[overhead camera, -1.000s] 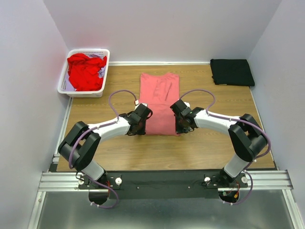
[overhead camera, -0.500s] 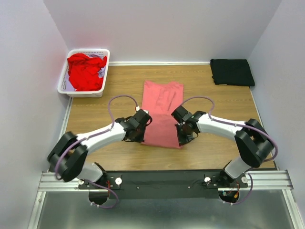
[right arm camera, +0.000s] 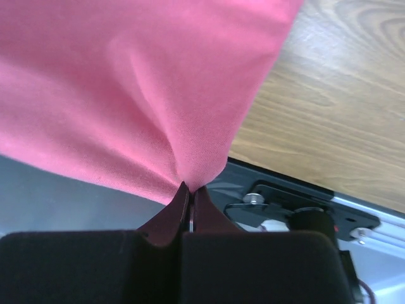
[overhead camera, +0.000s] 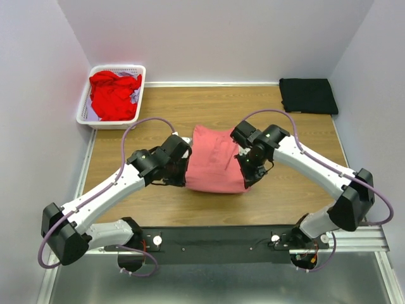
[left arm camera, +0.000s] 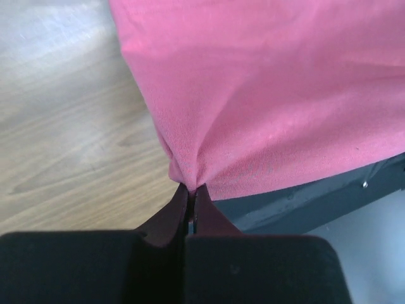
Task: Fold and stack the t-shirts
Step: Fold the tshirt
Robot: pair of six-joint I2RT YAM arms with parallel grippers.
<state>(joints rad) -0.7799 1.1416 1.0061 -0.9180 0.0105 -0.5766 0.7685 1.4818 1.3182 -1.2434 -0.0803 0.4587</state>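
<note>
Between the fingertips of the left gripper (left arm camera: pixel 191 190), whose jaws are pressed together, a small pinch of the salmon-pink t-shirt (left arm camera: pixel 266 95) is clamped at one corner of the cloth; creases fan outward from the pinch. The right gripper (right arm camera: pixel 190 188) shows the mirror condition, its jaws closed on the opposite corner, with the fabric spreading up and away from the tips. Seen from above, the two grips sit at the near-left and near-right corners of the garment, so that its near edge is carried between them and appears raised off the wooden table (overhead camera: pixel 158 111), while the far part lies on the wood near the middle of the surface. Both arms reach inward from the mounting rail (overhead camera: pixel 221 239) at the near edge, the left one stretched long and low, the right one arched over from the right side. Well apart from the held garment, the red t-shirt (overhead camera: pixel 114 95) lies crumpled in the white basket (overhead camera: pixel 117 67) at the far-left corner, and the black t-shirt (overhead camera: pixel 308 95) lies flat and folded at the far-right corner.
</note>
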